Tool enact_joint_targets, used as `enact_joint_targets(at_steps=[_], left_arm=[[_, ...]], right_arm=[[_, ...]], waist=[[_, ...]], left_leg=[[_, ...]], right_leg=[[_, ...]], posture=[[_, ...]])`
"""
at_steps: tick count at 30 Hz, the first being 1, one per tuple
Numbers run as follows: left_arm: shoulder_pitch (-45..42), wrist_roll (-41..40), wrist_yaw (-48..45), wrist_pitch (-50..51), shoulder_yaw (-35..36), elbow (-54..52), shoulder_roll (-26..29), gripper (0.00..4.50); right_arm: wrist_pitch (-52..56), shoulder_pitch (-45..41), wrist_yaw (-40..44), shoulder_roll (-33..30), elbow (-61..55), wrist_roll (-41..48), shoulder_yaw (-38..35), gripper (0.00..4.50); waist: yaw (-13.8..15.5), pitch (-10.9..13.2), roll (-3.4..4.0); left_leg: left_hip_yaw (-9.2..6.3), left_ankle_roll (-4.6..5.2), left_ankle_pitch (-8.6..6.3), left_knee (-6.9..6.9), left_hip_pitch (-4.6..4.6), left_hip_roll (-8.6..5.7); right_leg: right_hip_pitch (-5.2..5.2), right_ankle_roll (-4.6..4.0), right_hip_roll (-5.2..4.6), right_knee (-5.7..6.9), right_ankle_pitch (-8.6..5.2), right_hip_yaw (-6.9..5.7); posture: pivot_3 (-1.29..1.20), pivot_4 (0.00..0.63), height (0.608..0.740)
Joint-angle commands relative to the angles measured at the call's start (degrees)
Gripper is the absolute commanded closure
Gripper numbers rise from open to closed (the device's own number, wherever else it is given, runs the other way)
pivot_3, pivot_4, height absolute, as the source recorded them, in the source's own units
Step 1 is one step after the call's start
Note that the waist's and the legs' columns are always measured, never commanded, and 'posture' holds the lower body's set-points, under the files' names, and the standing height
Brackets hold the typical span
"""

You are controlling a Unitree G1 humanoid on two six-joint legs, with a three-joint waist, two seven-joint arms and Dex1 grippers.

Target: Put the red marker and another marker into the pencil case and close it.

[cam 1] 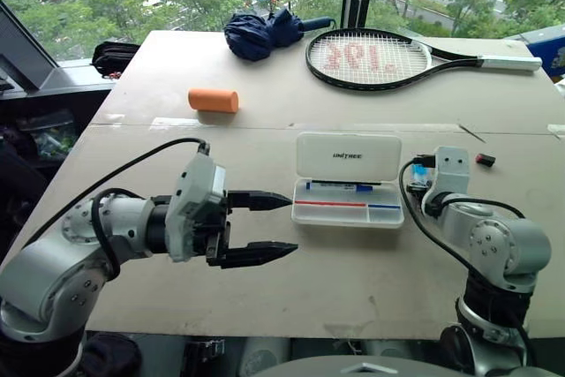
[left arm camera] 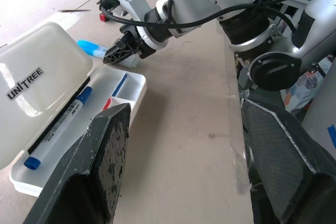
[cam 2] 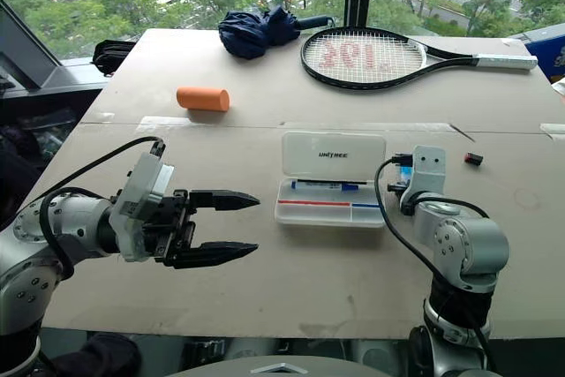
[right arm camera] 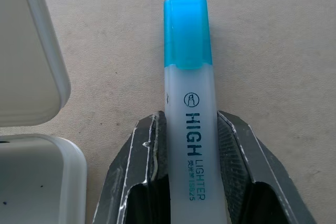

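On the table [cam 1: 265, 130] your pencil case [cam 1: 348, 190] sits lid-up with one blue-capped marker [left arm camera: 58, 124] already in its tray. Your right gripper [right arm camera: 190, 145] is clamped on a blue highlighter [right arm camera: 188, 87] just beside the case; your left gripper [cam 1: 260, 227] hangs spread and empty. You've yet to load the red marker [cam 1: 485, 161], lying apart, and close up.

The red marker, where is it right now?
The red marker lies on the table on the robot's right, beyond the right gripper and to the right of the open pencil case, not touching either.
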Motion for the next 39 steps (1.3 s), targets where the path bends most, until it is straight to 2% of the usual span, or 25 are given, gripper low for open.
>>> enact_joint_targets(at_steps=[1, 3, 4, 5, 6, 7, 8, 9, 10, 12, 14, 15, 18, 21, 25, 37, 38, 39], left_arm=[[1.80, -0.26, -0.51, -2.72, 1.44, -1.39, 1.36, 1.09], [2.99, -0.42, -0.99, -3.67, 1.64, -1.40, 1.76, 1.09], [3.61, -0.40, -1.05, -3.97, 1.72, -1.55, 2.12, 1.09], [4.67, 0.25, -0.70, -4.07, 1.46, -1.77, 2.60, 1.09], [5.81, 2.52, 0.58, -5.73, 1.19, -1.61, 1.90, 1.09], [6.78, 3.66, 1.99, -6.92, 1.33, -1.21, 0.76, 1.09], [7.87, 3.86, 2.25, -7.71, 1.63, -0.59, -0.03, 1.09], [8.52, 4.06, 1.24, -9.44, 1.76, 0.03, -0.66, 1.09], [9.36, 3.89, -0.78, -9.95, 1.97, 0.77, 0.29, 1.09], [9.29, 1.96, -3.08, -9.46, 3.18, 2.66, 1.60, 1.09], [9.15, 0.31, -6.17, -9.49, 4.68, 4.79, 3.14, 1.09], [9.20, -0.44, -7.42, -9.16, 5.41, 5.53, 4.25, 1.09], [9.45, -0.60, -9.49, -9.04, 6.76, 6.43, 6.83, 1.09], [10.37, 0.01, -10.03, -9.13, 7.96, 6.11, 8.44, 1.09], [12.40, -1.61, -8.30, -7.76, 10.19, 3.60, 8.85, 1.09], [20.72, -1.93, -7.27, -7.38, 16.49, 0.46, 8.02, 1.09], [21.16, -1.91, -7.30, -7.56, 16.71, 0.54, 7.95, 1.09], [21.44, -1.95, -7.30, -7.69, 16.84, 0.60, 7.95, 1.09]], right_arm=[[0.45, 4.78, 5.56, -8.28, -1.62, -0.63, -1.71, 3.84], [-5.68, 8.62, 13.93, -16.86, -4.12, 1.53, -1.40, 3.84], [-13.71, 12.62, 23.33, -22.40, -6.66, 3.49, -2.67, 3.84], [-22.67, 17.73, 38.54, -28.08, -8.26, 7.80, -6.33, 3.84], [-30.97, 23.27, 49.09, -35.52, -9.87, 7.34, -7.71, 3.84], [-36.42, 26.28, 56.02, -40.47, -10.37, 7.17, -8.29, 3.84], [-40.28, 27.35, 60.25, -43.82, -10.10, 6.79, -7.90, 3.84], [-42.26, 27.04, 62.26, -45.86, -9.52, 7.35, -7.20, 3.84], [-43.52, 25.02, 64.67, -47.28, -8.84, 8.85, -5.75, 3.84], [-45.60, 19.19, 68.00, -48.97, -7.53, 10.00, -0.82, 3.84], [-46.64, 9.75, 70.74, -48.51, -5.49, 8.31, 8.51, 3.84], [-47.06, 3.39, 71.70, -46.47, -3.42, 5.99, 15.02, 3.84], [-46.14, -9.27, 73.06, -40.69, 2.08, 1.80, 27.68, 3.84], [-45.81, -15.71, 74.52, -37.07, 5.78, -1.19, 34.99, 3.84], [-43.39, -18.70, 74.28, -34.28, 7.23, -2.60, 39.10, 3.84], [-42.25, -21.69, 74.75, -30.16, 12.62, -7.50, 45.01, 3.84], [-42.10, -21.89, 74.45, -29.71, 13.19, -7.82, 44.99, 2.82], [-42.02, -21.98, 74.29, -29.39, 13.55, -8.09, 44.93, 2.46]], waist=[[0.56, 0.00, 0.00], [0.96, 0.02, 0.03], [1.09, 0.06, 0.10], [1.07, 0.15, 0.23], [0.88, 0.19, 0.30], [0.68, 0.28, 0.51], [0.24, 0.36, 0.71], [-0.80, 0.36, 0.55], [-1.59, 0.34, 0.20], [-2.06, 0.37, 0.08], [-2.28, 0.44, 0.16], [-2.39, 0.44, 0.13], [-2.08, 0.51, 0.06], [-1.18, 0.53, 0.06], [-0.48, 0.55, 0.02], [-0.65, 0.55, 0.03], [-0.65, 0.55, 0.03], [-0.64, 0.55, 0.03]], left_leg=[[0.00, 0.00, 0.00, -0.01, 0.00, -0.01], [0.03, 0.01, -0.01, -0.01, -0.04, -0.03], [0.02, 0.02, -0.01, -0.01, -0.07, -0.04], [0.04, 0.03, -0.02, -0.02, -0.11, -0.07], [0.06, 0.08, -0.05, -0.03, -0.14, -0.07], [0.10, 0.12, -0.07, -0.04, -0.09, -0.07], [0.17, 0.17, -0.10, 0.00, -0.08, -0.04], [0.32, 0.19, -0.11, -0.13, 0.07, -0.02], [0.43, 0.19, -0.11, -0.10, 0.16, 0.07], [0.47, 0.19, -0.11, -0.04, 0.22, 0.49], [0.56, 0.18, -0.11, 0.00, 0.28, 0.72], [0.53, 0.18, -0.11, -0.01, 0.25, 0.72], [0.51, 0.18, -0.11, -0.02, 0.21, 0.78], [0.41, 0.16, -0.11, -0.06, -0.15, 0.79], [0.40, -0.09, 0.03, 0.02, -0.99, 0.70], [0.40, 0.09, -0.08, 0.06, -0.84, 0.53], [0.40, 0.09, -0.08, 0.05, -0.84, 0.54], [0.38, 0.09, -0.08, 0.05, -0.85, 0.54]], right_leg=[[0.00, 0.00, -0.03, -0.03, -0.01, -0.01], [0.01, -0.01, -0.04, -0.09, -0.01, 0.01], [0.00, -0.03, -0.07, -0.12, -0.03, 0.00], [0.00, -0.04, -0.10, -0.19, -0.04, 0.00], [-0.01, 0.02, -0.11, -0.26, -0.03, 0.01], [0.01, 0.07, -0.12, -0.23, -0.03, 0.06], [0.00, 0.09, -0.09, -0.22, -0.03, 0.10], [0.01, 0.13, -0.11, -0.21, -0.05, 0.24], [0.04, 0.13, 0.04, -0.17, -0.05, 0.29], [0.02, -0.02, 0.42, -0.16, 0.02, 0.33], [-0.06, -0.29, 0.68, -0.10, 0.00, 0.42], [-0.09, -0.34, 0.74, -0.10, 0.00, 0.41], [-0.19, -0.40, 0.90, -0.06, 0.00, 0.43], [-0.50, -0.33, 0.78, -0.01, 0.03, 0.36], [-1.22, -0.27, 0.42, -0.02, 0.04, 0.22], [-1.08, -0.26, 0.22, 0.05, 0.05, 0.13], [-1.08, -0.26, 0.23, 0.05, 0.05, 0.12], [-1.08, -0.26, 0.23, 0.05, 0.05, 0.10]], posture=[[0.00, 0.150, 0.732], [0.00, 0.150, 0.732], [0.00, 0.150, 0.732], [0.00, 0.150, 0.732], [0.00, 0.150, 0.732], [0.00, 0.150, 0.732], [0.00, 0.150, 0.732], [0.00, 0.150, 0.732], [0.00, 0.150, 0.732], [0.00, 0.150, 0.732], [0.00, 0.150, 0.732], [0.00, 0.150, 0.732], [0.00, 0.150, 0.732], [0.00, 0.150, 0.732], [0.00, 0.150, 0.732], [0.00, 0.150, 0.732], [0.00, 0.150, 0.732], [0.00, 0.150, 0.732]])
